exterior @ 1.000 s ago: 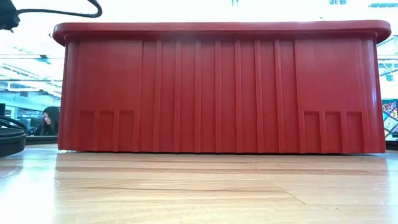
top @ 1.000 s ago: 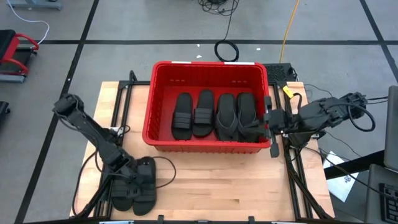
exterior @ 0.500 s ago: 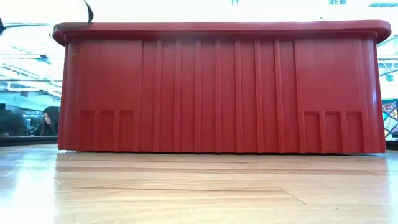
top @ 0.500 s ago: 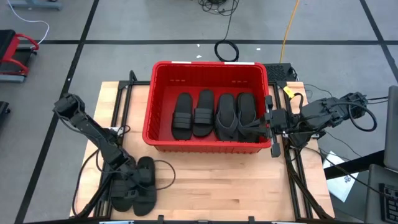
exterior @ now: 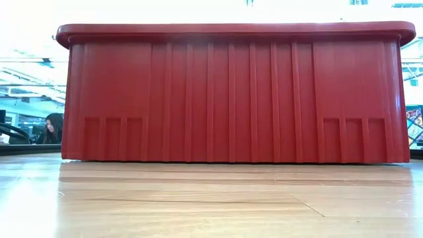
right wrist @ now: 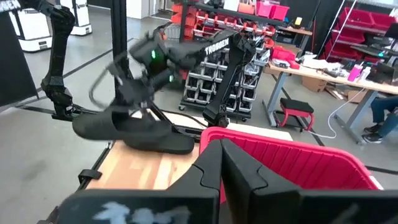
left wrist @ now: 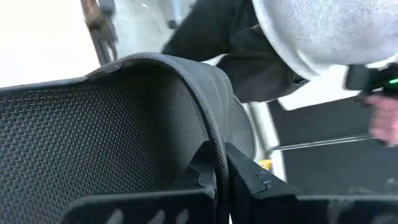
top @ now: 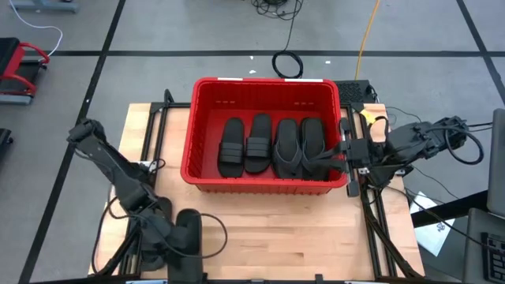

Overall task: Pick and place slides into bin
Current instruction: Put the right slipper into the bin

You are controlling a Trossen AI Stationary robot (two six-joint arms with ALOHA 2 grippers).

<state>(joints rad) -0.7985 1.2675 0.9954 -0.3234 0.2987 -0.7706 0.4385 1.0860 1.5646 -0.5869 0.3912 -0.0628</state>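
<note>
The red bin (top: 203,170) stands at the table's far middle with several black slides (top: 272,147) lying side by side on its floor. Near the table's front left, my left gripper (top: 170,233) is shut on another black slide (top: 188,232), which also shows in the right wrist view as the slide (right wrist: 134,134) under the left arm. One more slide (top: 153,252) lies on the table, partly under that arm. My right gripper (right wrist: 222,163) is shut at the bin's right rim (top: 345,150), holding nothing. My left gripper pinches the slide's side rim (left wrist: 216,146) between its two fingers, which come from above. The textured sole (left wrist: 93,137) faces the wrist camera. The slide is roughly level and hangs off the table below the fingers. Whether my right gripper touches the bin's rim I cannot tell.
Bare wood lies between the bin and the near edge (top: 276,237). A black cable loop (top: 213,229) trails by the left arm. A person in a grey top (left wrist: 323,31) stands close to the table; another person (exterior: 51,127) sits far behind.
My left gripper has shut on the side of the right-hand slide of the pair at the front left and gone up with it. That slide, which lay flat, is still roughly level but now off the wood; the other slide has stayed put.
</note>
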